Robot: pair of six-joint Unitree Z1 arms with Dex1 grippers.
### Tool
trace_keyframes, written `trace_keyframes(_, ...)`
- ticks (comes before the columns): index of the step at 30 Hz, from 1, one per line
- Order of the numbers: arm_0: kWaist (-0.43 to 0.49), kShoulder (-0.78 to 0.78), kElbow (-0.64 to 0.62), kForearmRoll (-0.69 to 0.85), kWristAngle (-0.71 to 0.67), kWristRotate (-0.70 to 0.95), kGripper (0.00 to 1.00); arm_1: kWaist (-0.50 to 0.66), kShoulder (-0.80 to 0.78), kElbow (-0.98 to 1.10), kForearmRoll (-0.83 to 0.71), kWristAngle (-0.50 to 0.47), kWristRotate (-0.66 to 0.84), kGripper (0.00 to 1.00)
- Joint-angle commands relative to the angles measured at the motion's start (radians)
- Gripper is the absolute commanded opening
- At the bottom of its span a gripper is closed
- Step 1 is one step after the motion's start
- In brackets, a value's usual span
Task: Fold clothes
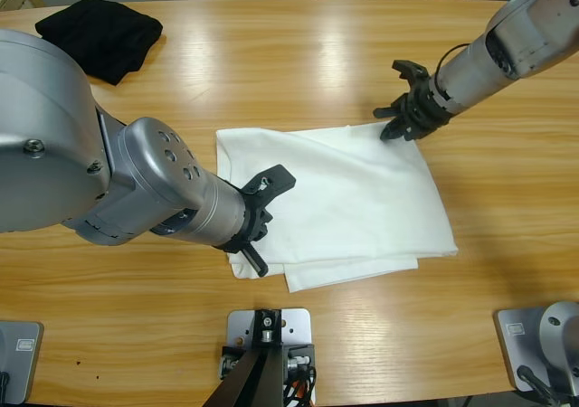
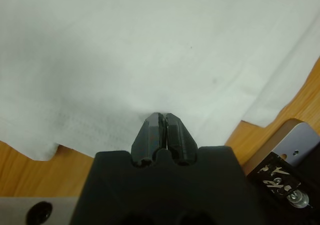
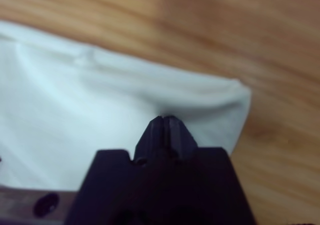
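wooden table (image 1: 344,54), black garment (image 1: 99,32) far off, only right jaws pinched on white t-shirt (image 1: 353,199)

White T-shirt folded mid-table, black garment set aside.

The white T-shirt (image 1: 353,199) lies as a flat, layered rectangle; the black garment (image 1: 99,32) sits bunched at the table's far-left corner, well apart.

Left arm hides part of the white T-shirt's (image 1: 353,190) left edge.
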Motion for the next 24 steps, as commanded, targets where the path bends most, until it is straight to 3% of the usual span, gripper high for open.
trace_keyframes(1,-0.005,0.043,0.044,-0.008,-0.022,-0.011,0.0,-0.097,0.12,0.019,-0.082,0.002,-0.006,0.0)
trace_keyframes(12,0.016,0.016,0.025,-0.008,0.014,-0.036,0.0,-0.152,0.138,0.022,-0.092,0.009,-0.004,0.0)
trace_keyframes(18,0.088,-0.029,-0.134,0.053,0.031,-0.024,0.0,-0.125,0.134,0.023,-0.083,0.007,-0.004,0.0)
trace_keyframes(24,0.075,0.041,-0.204,0.051,-0.025,-0.033,0.0,-0.124,0.129,0.029,-0.077,0.003,-0.006,0.0)
